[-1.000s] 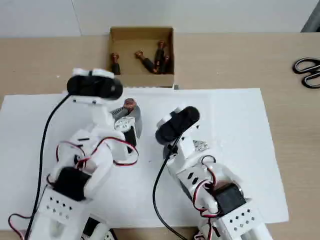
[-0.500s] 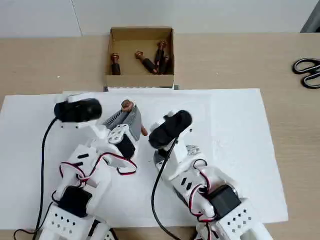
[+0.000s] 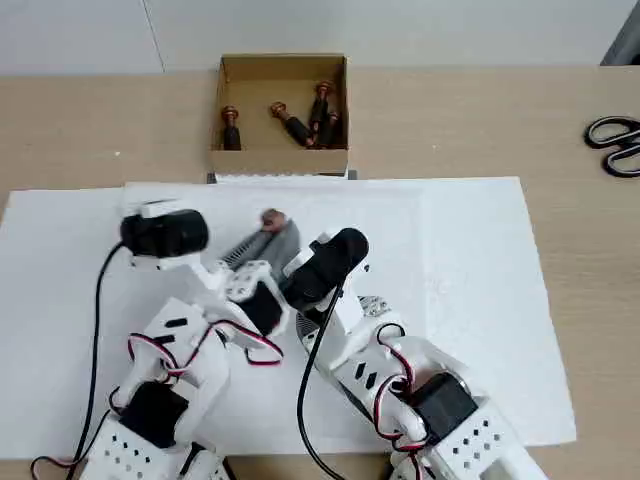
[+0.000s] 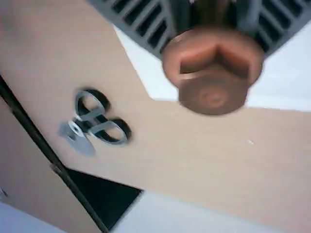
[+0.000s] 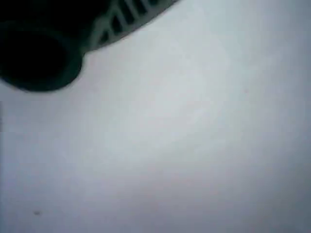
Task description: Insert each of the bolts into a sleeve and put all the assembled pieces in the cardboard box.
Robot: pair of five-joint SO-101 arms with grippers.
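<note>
Copper-coloured hexagonal-headed metal bolt [image 4: 212, 73] sits pinched between the grey ribbed fingers [image 4: 141, 17] of the left gripper [image 3: 266, 242], over the white paper sheet [image 3: 470, 260], near the open brown cardboard box [image 3: 283, 160] containing dark assembled pieces [image 3: 292, 125].

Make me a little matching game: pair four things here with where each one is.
Things:
1. bolt
2. scissors
3. cardboard box
4. white sheet

Places:
A. on bare wood near the right edge of the table
B. spread across the near part of the table
C. between the left arm's fingers
D. past the sheet's far edge, with assembled pieces inside

Pairs: 1-C, 2-A, 3-D, 4-B
</note>
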